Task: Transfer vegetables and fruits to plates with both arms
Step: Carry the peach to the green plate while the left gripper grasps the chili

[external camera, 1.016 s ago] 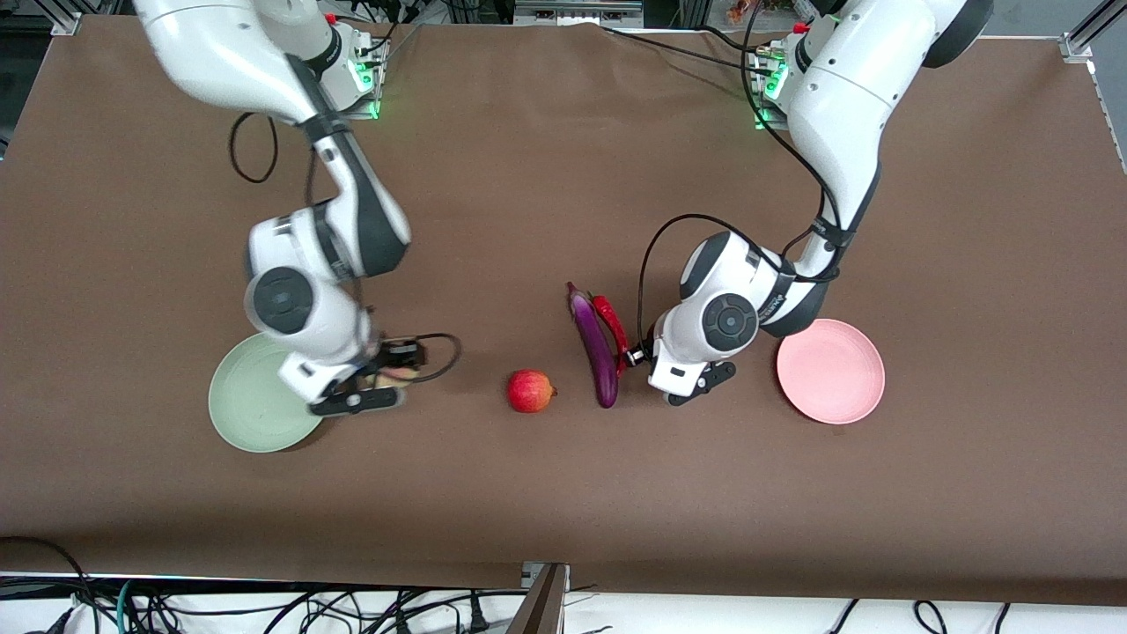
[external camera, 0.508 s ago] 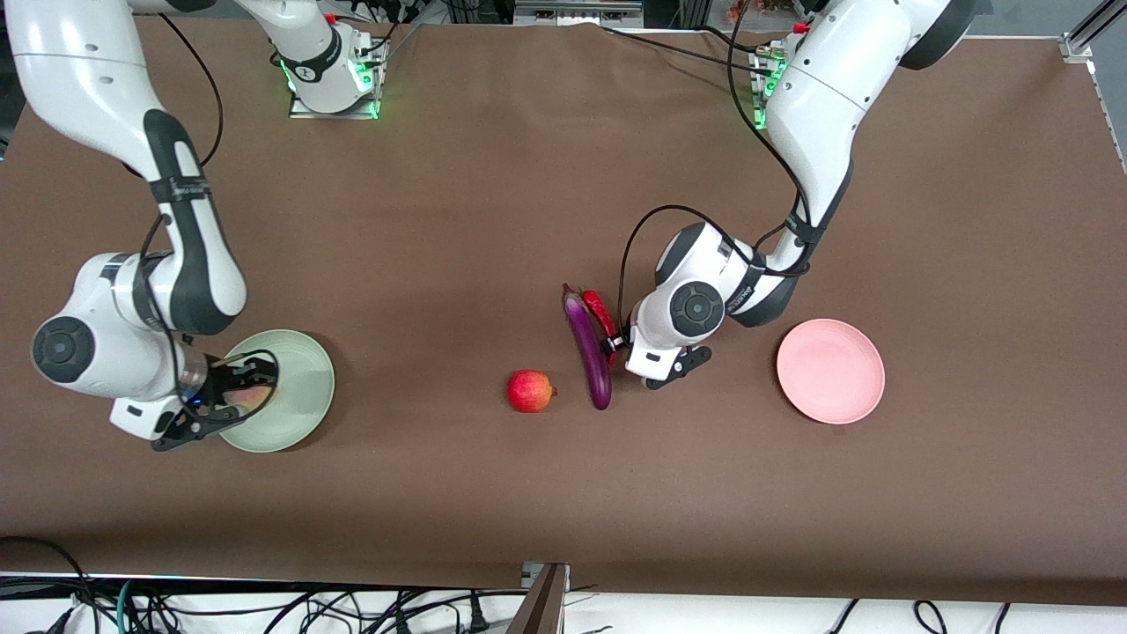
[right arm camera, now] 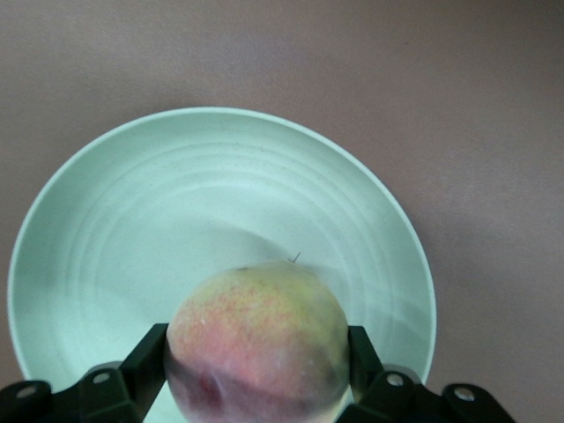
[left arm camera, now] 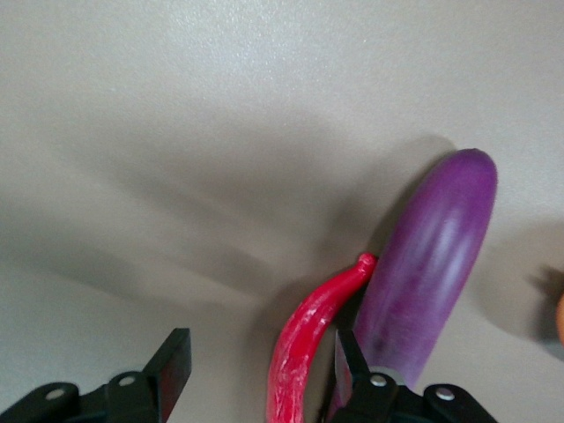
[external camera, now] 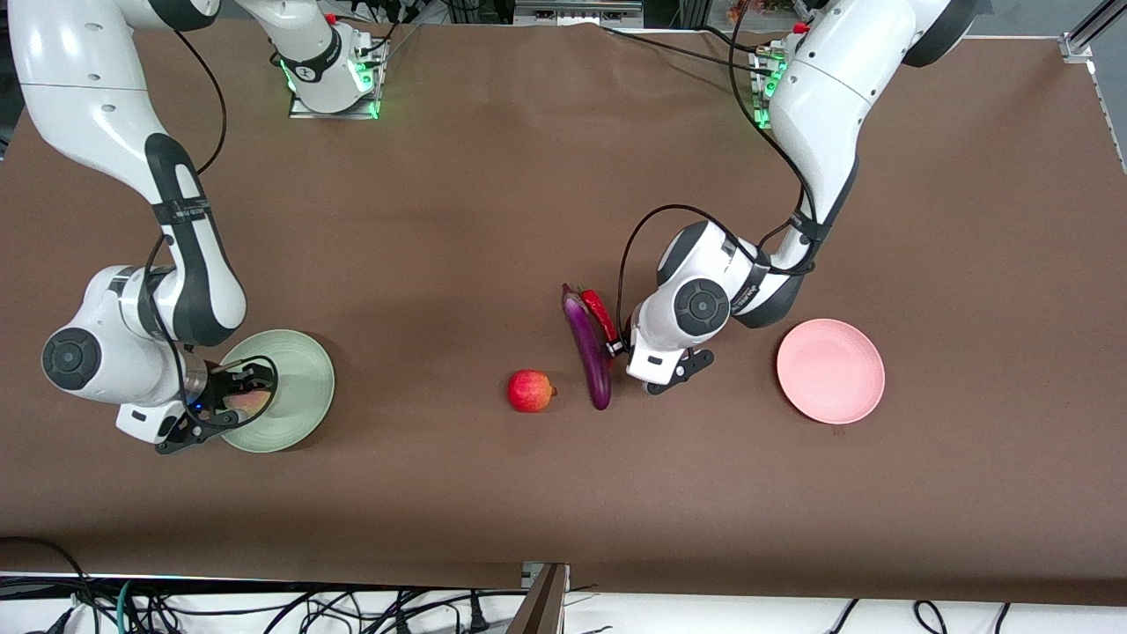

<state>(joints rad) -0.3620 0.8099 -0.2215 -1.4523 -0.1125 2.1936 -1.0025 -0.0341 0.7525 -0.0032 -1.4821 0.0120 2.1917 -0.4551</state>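
From the front, the right gripper hangs over the edge of the green plate at the right arm's end of the table, clamped on the peach. The left gripper is down at the chili, which lies against the eggplant near the middle of the table. The red fruit sits on the cloth beside the eggplant's nearer tip, toward the right arm's end. The pink plate lies toward the left arm's end, apart from the left gripper.

In the left wrist view, the left gripper has its fingers spread wide. The chili lies between them, close to one finger, its tip touching the eggplant. That finger sits at the seam between chili and eggplant.

In the right wrist view, the right gripper grips the peach from both sides, held above the green plate.
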